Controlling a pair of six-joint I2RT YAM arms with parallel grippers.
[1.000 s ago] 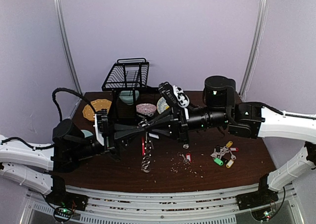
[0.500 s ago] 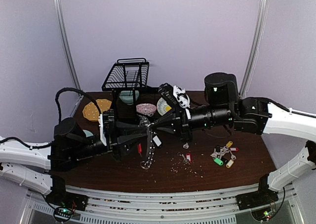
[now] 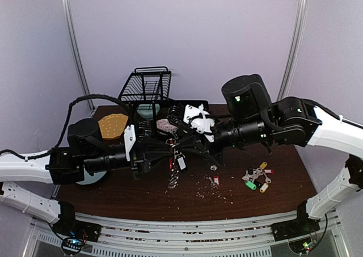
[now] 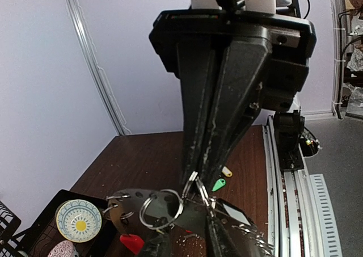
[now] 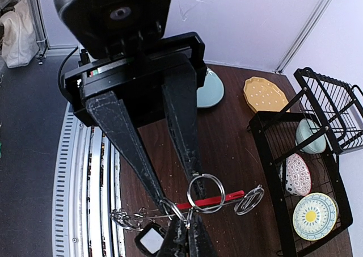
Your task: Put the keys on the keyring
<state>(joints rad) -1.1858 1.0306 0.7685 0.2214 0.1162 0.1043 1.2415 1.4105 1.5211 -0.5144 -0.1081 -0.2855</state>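
Note:
The keyring (image 3: 173,178), a hoop with a red arc (image 5: 210,200) and several silver split rings, hangs in the air between the two arms. My right gripper (image 5: 187,227) is shut on it at a split ring. The fingers of my left gripper (image 5: 180,189) stand apart on either side of the hoop, their tips against its rings. A black tag with a white window (image 5: 150,243) dangles from the hoop. The keys (image 3: 256,177), with coloured tags, lie in a cluster on the table at the right, and one key with a red tag (image 3: 214,181) lies nearer the middle.
A black wire dish rack (image 3: 146,87) stands at the back holding patterned plates (image 5: 311,215). A yellow plate (image 3: 112,125) and a teal plate (image 5: 211,90) lie at the left. Crumbs (image 3: 204,193) are scattered over the brown table.
The left jaws have parted while the right jaws have shut on the keyring. Both arms have risen and shifted back, and the keyring now hangs a little higher.

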